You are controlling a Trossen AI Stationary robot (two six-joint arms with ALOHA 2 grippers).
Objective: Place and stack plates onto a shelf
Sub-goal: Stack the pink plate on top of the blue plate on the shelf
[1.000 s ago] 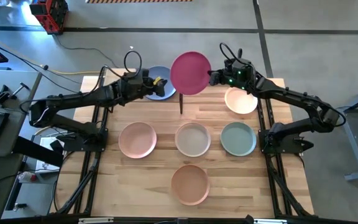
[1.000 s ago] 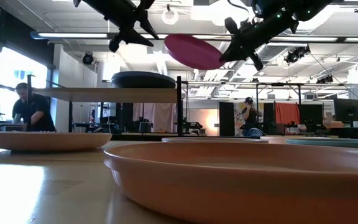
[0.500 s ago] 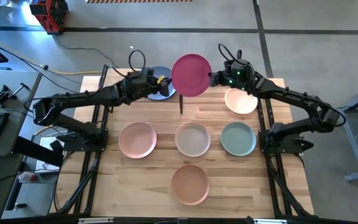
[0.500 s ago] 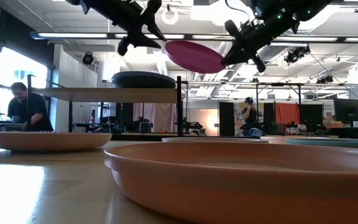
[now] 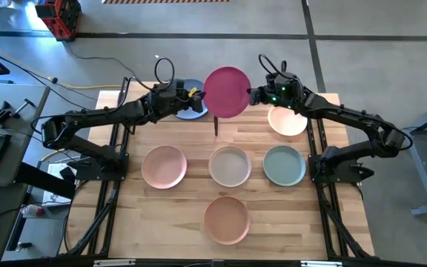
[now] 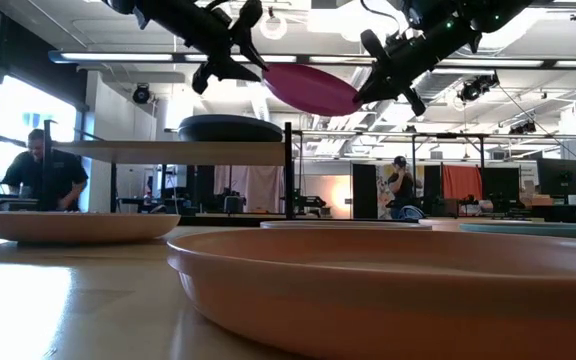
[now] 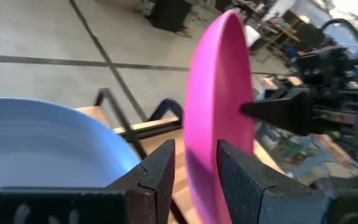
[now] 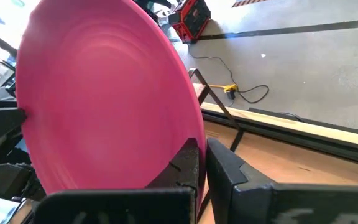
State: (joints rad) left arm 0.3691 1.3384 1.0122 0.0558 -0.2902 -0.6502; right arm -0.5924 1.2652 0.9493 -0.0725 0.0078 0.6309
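The magenta plate (image 5: 226, 91) hung in the air above the shelf (image 6: 168, 151), tilted, its rim clamped between the right gripper's (image 5: 253, 93) fingers (image 8: 188, 165). The left gripper (image 5: 198, 97) sat at the opposite rim, fingers (image 7: 160, 171) spread on either side of it. The blue plate (image 5: 186, 109) lay on the shelf beside.
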